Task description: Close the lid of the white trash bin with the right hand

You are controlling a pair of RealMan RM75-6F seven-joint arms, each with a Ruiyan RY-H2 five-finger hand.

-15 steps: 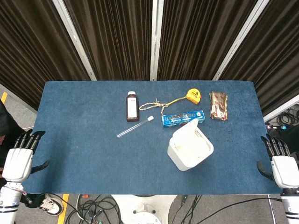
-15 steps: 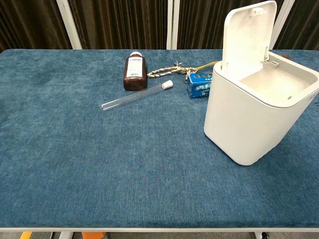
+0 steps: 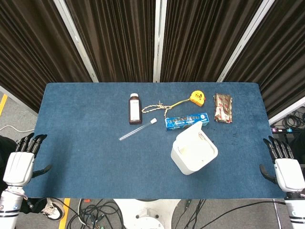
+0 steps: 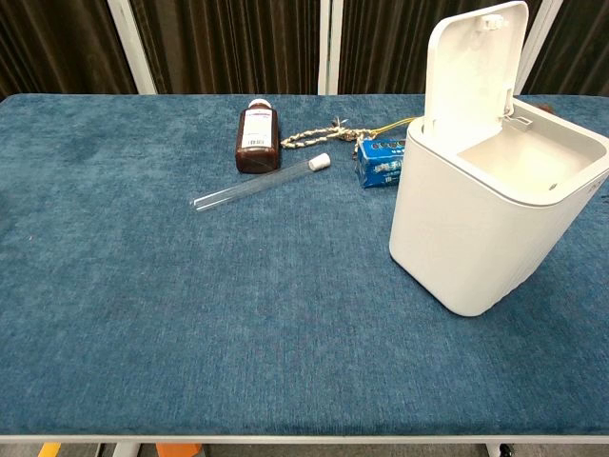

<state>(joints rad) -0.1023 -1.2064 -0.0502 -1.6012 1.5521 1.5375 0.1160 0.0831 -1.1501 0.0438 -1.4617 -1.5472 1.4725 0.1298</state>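
The white trash bin [image 3: 193, 153] [image 4: 476, 219] stands right of the table's middle, near the front edge. Its lid [image 4: 473, 65] is up, hinged at the far side, and the inside shows. My right hand [image 3: 286, 168] hangs off the table's right edge, well to the right of the bin, fingers apart and holding nothing. Off the left edge is my left hand [image 3: 20, 162], fingers spread and empty. Neither hand shows in the chest view.
Behind the bin lie a blue toothpaste box [image 3: 187, 120], a brown bottle [image 3: 135, 109], a clear tube [image 3: 137, 129], a rope [image 3: 157, 107], a yellow tape measure [image 3: 197, 98] and a snack packet [image 3: 223, 108]. Dark curtains back the blue table [image 3: 86, 143].
My right hand has barely moved at the table's edge. The bin and its lid have not moved.
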